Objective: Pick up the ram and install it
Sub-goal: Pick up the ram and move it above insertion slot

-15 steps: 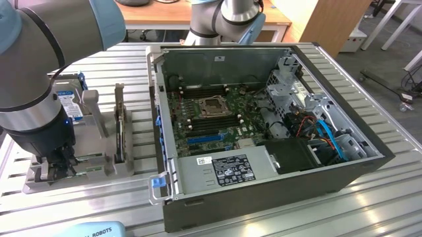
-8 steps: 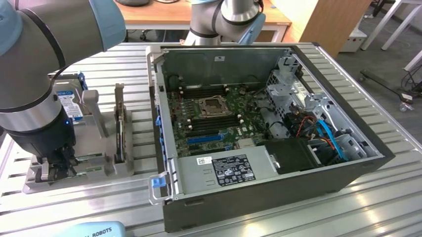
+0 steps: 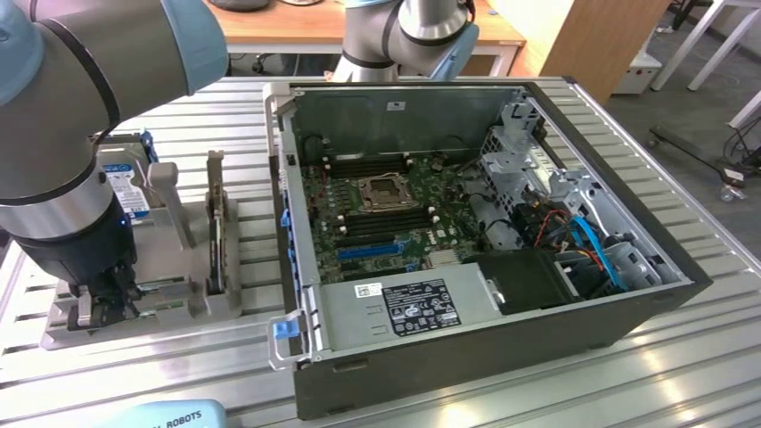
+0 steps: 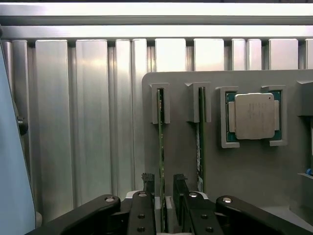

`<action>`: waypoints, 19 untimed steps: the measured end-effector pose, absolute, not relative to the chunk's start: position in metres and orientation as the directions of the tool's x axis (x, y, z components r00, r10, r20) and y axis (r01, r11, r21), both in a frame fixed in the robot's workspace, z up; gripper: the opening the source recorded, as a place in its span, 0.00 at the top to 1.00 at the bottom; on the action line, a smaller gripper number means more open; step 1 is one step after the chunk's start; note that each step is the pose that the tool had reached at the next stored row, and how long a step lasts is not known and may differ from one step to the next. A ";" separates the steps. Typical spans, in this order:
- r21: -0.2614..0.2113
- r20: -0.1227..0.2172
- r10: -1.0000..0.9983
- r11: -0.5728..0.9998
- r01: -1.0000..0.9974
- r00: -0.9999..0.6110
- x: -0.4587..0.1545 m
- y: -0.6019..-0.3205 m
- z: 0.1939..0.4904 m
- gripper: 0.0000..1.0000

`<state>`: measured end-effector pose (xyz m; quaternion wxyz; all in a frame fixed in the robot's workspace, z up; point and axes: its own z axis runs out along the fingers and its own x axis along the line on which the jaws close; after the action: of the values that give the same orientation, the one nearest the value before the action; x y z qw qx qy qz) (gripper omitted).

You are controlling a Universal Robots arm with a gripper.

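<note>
Green ram (image 4: 160,137) stands in its grey holder (image 4: 244,176). The gripper (image 4: 164,182) jaws sit open on both sides of it. Picking-up step: the squeeze must be straight and gentle.

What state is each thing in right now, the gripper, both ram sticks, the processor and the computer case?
Gripper: open, straddling the ram.
Ram: on edge in its holder slot.
Second ram stick: on edge in the neighbouring slot, untouched.
Processor chip: lying flat in its recess.
Computer case: side open, motherboard exposed.
</note>
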<state>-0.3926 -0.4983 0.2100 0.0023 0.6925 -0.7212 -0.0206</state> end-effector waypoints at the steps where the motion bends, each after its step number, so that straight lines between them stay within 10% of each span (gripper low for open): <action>1: 0.033 -0.025 -0.999 0.040 -0.999 -0.040 -0.392 -0.498 0.210 0.71; 19: 0.033 -0.028 -0.999 0.039 -0.999 -0.040 -0.386 -0.498 0.209 0.71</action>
<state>-0.3858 -0.4983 0.2094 0.0014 0.6927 -0.7209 -0.0216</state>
